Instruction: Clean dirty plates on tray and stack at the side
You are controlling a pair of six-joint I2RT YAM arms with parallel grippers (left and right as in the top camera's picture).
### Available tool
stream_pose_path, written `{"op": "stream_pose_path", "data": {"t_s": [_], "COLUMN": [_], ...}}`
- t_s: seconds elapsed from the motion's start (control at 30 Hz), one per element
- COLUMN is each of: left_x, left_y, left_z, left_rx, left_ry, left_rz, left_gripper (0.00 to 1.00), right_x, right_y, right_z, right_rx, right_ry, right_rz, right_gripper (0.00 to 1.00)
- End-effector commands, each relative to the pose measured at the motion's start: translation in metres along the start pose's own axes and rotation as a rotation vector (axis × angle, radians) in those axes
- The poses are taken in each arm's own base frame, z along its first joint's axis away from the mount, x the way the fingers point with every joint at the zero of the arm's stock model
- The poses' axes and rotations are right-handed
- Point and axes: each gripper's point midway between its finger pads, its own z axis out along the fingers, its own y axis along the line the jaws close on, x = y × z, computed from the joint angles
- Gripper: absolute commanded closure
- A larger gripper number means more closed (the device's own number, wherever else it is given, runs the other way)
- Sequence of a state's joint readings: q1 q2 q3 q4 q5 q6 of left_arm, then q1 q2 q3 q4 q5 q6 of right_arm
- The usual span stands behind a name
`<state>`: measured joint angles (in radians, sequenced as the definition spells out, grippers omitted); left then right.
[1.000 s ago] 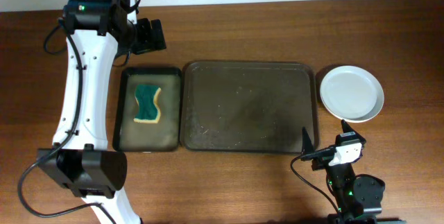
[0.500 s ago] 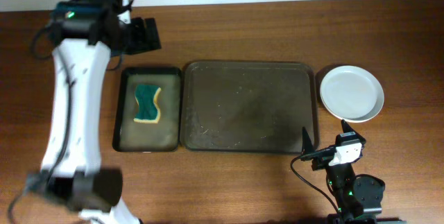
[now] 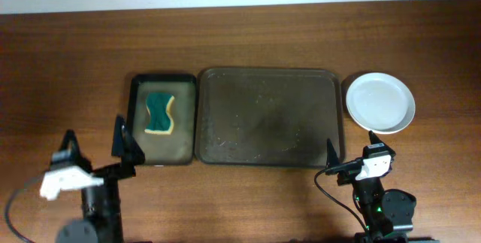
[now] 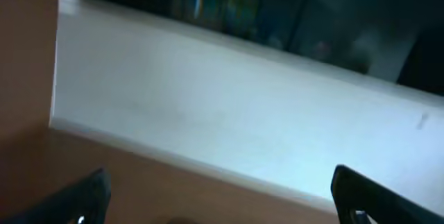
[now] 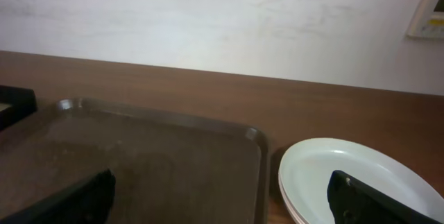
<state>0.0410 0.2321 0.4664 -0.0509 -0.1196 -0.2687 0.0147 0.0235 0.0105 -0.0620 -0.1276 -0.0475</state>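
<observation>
The large dark brown tray (image 3: pixel 267 115) lies mid-table with nothing on it; it also shows in the right wrist view (image 5: pixel 159 161). A stack of white plates (image 3: pixel 379 101) sits on the table right of the tray, with no red smear visible; it also shows in the right wrist view (image 5: pixel 347 175). My left gripper (image 3: pixel 95 144) is open and empty at the front left, and its wrist view shows only its fingertips (image 4: pixel 222 203), table, wall and the dark background above the wall. My right gripper (image 3: pixel 352 147) is open and empty at the front right, its fingers (image 5: pixel 229 200) just short of the tray's corner and the plates.
A smaller dark tray (image 3: pixel 180 141) stands left of the large one and holds a green and yellow sponge (image 3: pixel 158 112). A pale wall runs along the table's far edge (image 3: pixel 240 2).
My left arm has swung from the back left of the table, behind the small tray, down to the front left. The right arm, plates and trays have not moved.
</observation>
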Motion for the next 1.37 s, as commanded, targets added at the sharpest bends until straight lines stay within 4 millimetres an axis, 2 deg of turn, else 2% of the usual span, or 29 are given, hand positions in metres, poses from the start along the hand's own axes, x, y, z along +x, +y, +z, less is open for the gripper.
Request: {"op": "stream_pose_path", "data": {"t_s": [0.0,0.17,0.3,0.43,0.47,0.57,1.33], "left_x": [0.026,0.080,0.133,0.170,0.175,0.176,0.176], "left_y": [0.005,0.019,0.031,0.043,0.041,0.038,0.038], "left_z": [-0.011,-0.009,-0.008,-0.015,-0.016,-0.016,-0.016], "left_rx": [0.044,0.040,0.014,-0.036,-0.015,0.017,0.016], "left_ry": [-0.078,-0.035,0.098,0.251,0.272,0.279,0.278], "left_rz": [-0.001,-0.037,-0.024,-0.003,0.063,0.157,0.157], "left_gripper": [0.01,0.01,0.01,0.01,0.01,0.01,0.01], "right_x": [0.003,0.003,0.003,0.003,0.003,0.003,0.003], "right_y": [0.001,0.001,0.001,0.001,0.001,0.001,0.001], "right_z": [0.000,0.000,0.000,0.000,0.000,0.000,0.000], "right_rx": [-0.001,-0.001,-0.001,-0.001,-0.001,-0.001,-0.001], "right_ry": [0.008,0.008,0.008,0.008,0.008,0.008,0.008], "right_rz": [0.012,0.012,0.012,0.012,0.012,0.012,0.012], "right_gripper": [0.02,0.02,0.02,0.02,0.02,0.02,0.02]}}
